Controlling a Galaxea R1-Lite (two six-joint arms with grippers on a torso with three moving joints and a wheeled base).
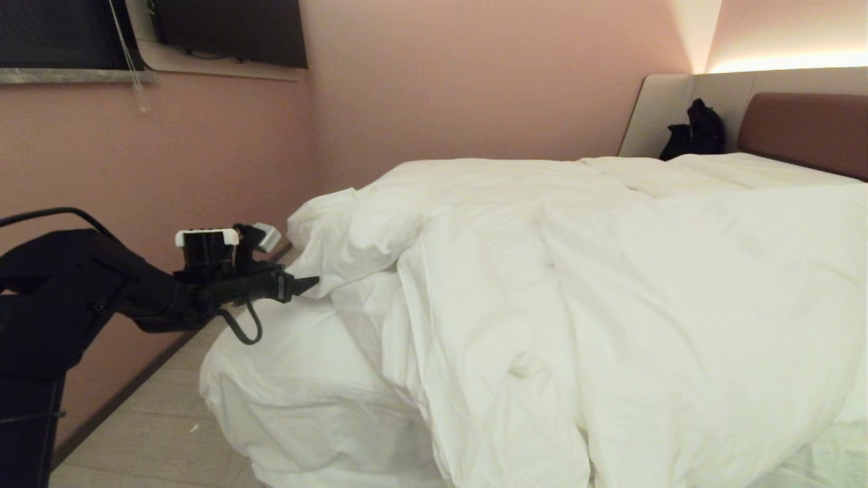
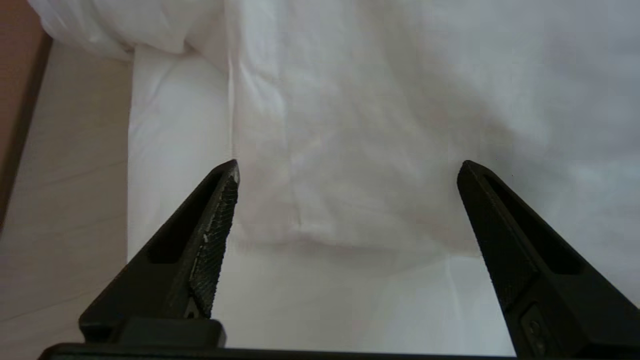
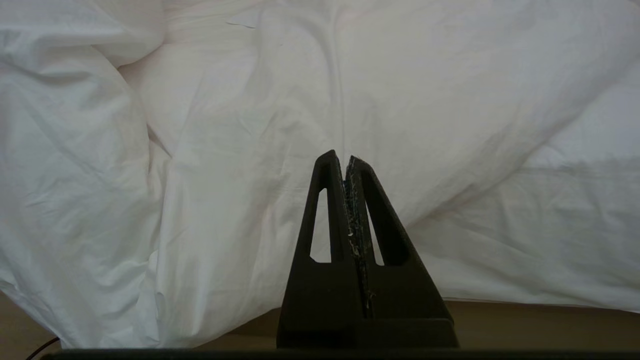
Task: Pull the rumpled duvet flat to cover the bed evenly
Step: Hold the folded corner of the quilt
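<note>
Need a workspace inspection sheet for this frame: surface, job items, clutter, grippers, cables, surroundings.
Surface: bed, brown headboard with pale grey side panel; bare sheet showing at the near left corner.
Job's things: duvet bunched and wrinkled, pulled back from that corner, hanging over the near edge.
Clutter: black bag-like item by the headboard, cannot tell what.
Grippers: left gripper open, holding nothing, at the duvet's folded left edge; right gripper shut, empty, pointing at the duvet.
Cables: black cable looping under the left wrist.
Surroundings: pink wall, window, pale floor.
</note>
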